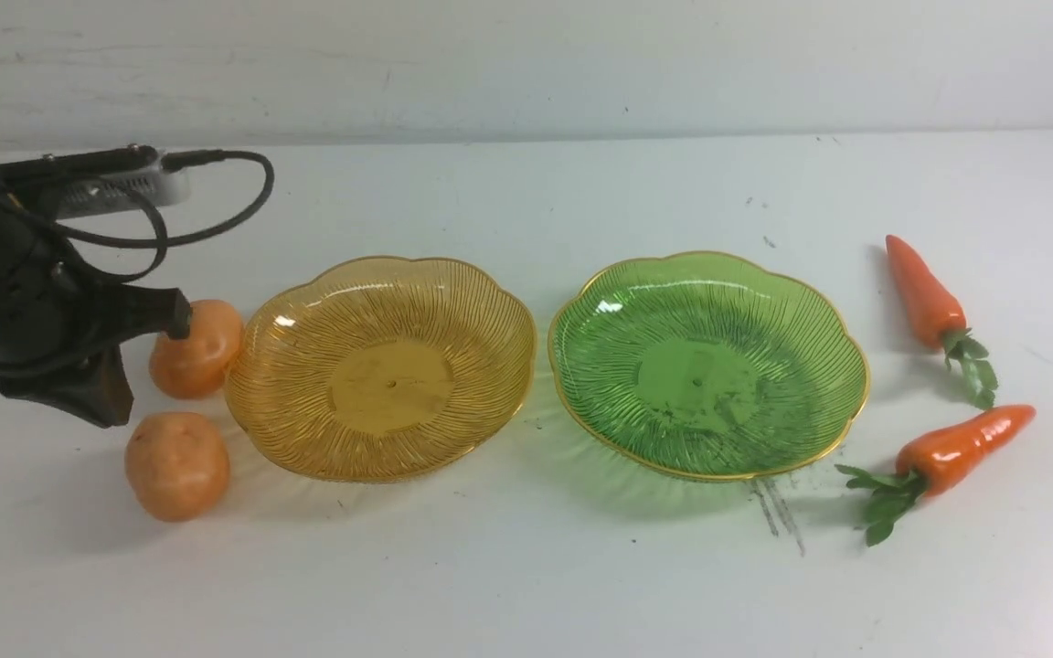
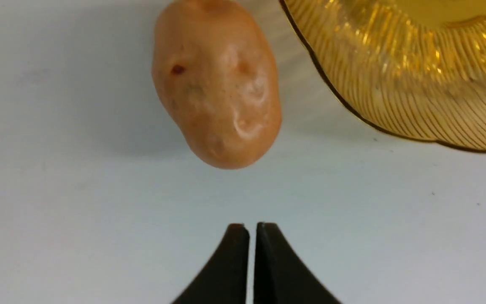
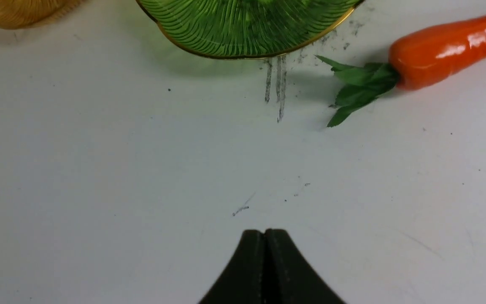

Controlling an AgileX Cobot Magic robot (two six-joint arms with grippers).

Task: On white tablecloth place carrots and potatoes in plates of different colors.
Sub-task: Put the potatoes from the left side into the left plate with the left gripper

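White tablecloth [image 1: 526, 585] carries an amber plate [image 1: 380, 366] beside a green plate [image 1: 709, 366]. Right of the green one lie the far carrot [image 1: 924, 292] and near carrot [image 1: 961, 448]. Left of the amber one sit the far potato [image 1: 196, 349] and near potato [image 1: 177, 464]. Left tool [image 2: 251, 228] and right tool [image 3: 264, 233] hover, jaws together.

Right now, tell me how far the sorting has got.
Done: nothing; the amber plate and green plate are both empty. In hand: nothing; the left pincer, shut, sits by the far potato; the right pincer is shut too. Left: far potato, near potato, far carrot and near carrot all lie on the white tablecloth.
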